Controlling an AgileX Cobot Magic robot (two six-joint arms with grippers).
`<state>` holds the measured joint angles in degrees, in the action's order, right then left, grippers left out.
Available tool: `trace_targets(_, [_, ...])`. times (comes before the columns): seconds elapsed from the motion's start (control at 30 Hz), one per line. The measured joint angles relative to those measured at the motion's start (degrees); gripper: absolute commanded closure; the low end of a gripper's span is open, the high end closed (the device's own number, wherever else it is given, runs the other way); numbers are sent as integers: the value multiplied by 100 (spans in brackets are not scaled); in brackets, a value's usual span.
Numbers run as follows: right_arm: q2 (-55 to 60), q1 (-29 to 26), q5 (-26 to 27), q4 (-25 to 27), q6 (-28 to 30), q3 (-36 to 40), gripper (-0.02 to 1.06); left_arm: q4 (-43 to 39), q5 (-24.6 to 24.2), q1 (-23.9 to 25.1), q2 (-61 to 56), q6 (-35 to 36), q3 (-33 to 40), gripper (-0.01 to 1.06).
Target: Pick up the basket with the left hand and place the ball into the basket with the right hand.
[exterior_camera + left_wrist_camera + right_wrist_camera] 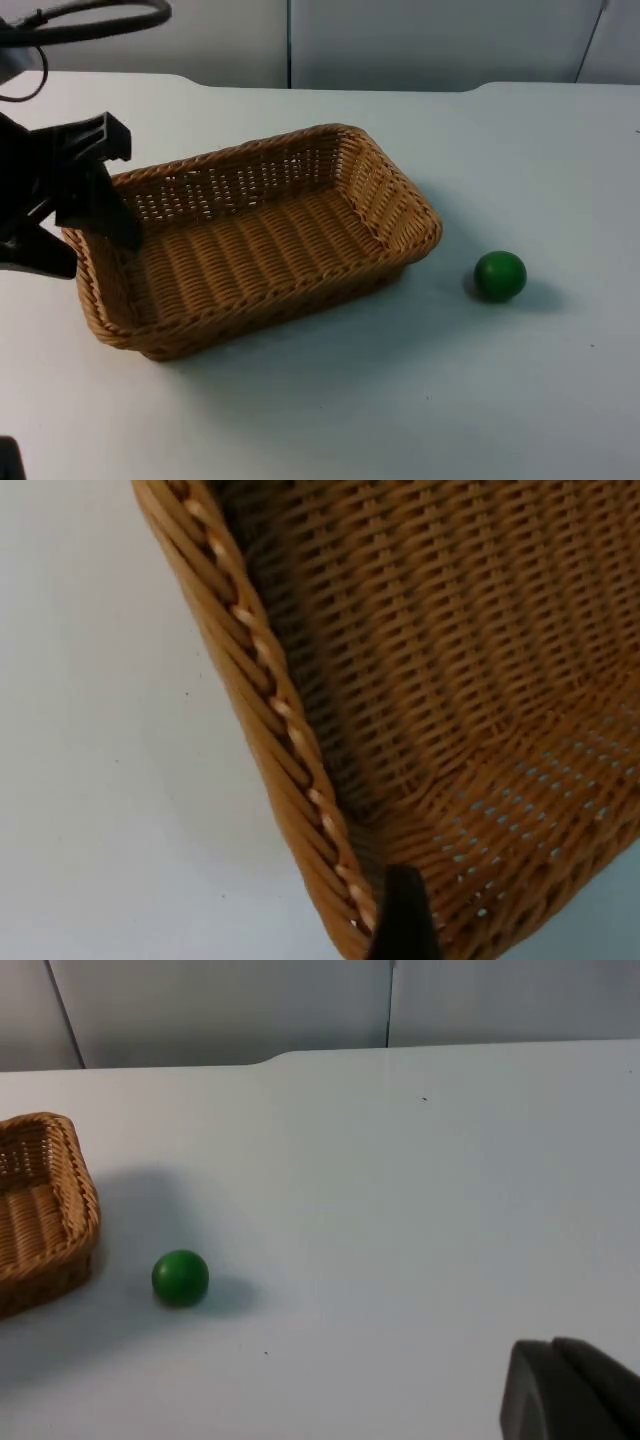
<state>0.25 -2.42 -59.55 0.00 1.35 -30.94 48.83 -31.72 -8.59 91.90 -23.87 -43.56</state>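
Where the left gripper [75,235] straddles the wicker basket's [260,240] short rim, fingers opening around it, we note a green ball [499,275] on the tabletop [420,400]; right gripper's [570,1395] fingers indeterminate.

Woven wicker basket [450,700] seen close from left wrist. Braided rim [270,710] runs diagonally, light and tan strands twisted together. Inner wall and woven floor beyond rim, small gaps in weave showing pale surface behind. White table [100,780] beside rim. Black fingertip [402,915] of left gripper just inside rim.
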Motion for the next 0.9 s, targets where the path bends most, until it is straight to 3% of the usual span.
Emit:
trace_targets(0.27, [0,0,0,0,0,0,105,-148,304,0,384,105,-275,44])
trace_targets(0.4, [0,0,0,0,0,0,105,-544,418,0,396,296,-359,44])
trace_targets(0.63, [0,0,0,0,0,0,105,-2153,443,0,396,1431,-499,44])
trace_targets(0.9, [0,0,0,0,0,0,105,-2341,552,0,524,1660,-509,44])
